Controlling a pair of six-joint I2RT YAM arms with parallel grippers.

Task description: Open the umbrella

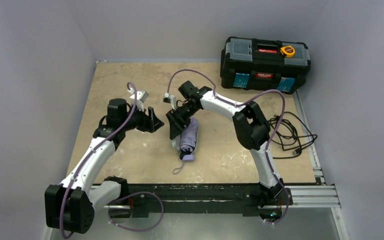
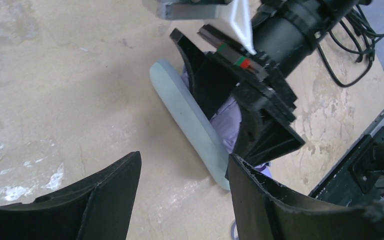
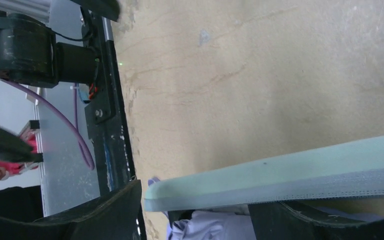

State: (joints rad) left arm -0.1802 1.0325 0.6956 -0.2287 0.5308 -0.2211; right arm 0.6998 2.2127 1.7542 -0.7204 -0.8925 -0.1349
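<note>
Pre-grasp step, likely: right gripper (image 1: 177,130) jaws wide, between mint sleeve (image 2: 190,120) and folded umbrella (image 1: 190,136), gripping nothing. Left gripper (image 1: 154,120) jaws apart, empty. Next: clamp umbrella body, pull it out of the sleeve.

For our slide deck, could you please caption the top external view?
Right tool open over the folded lavender umbrella and mint-green sleeve; left tool open alongside, empty.

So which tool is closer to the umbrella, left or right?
Right. The right tool is down over the umbrella and its mint-green sleeve; the left tool hangs open beside it, not touching.
</note>
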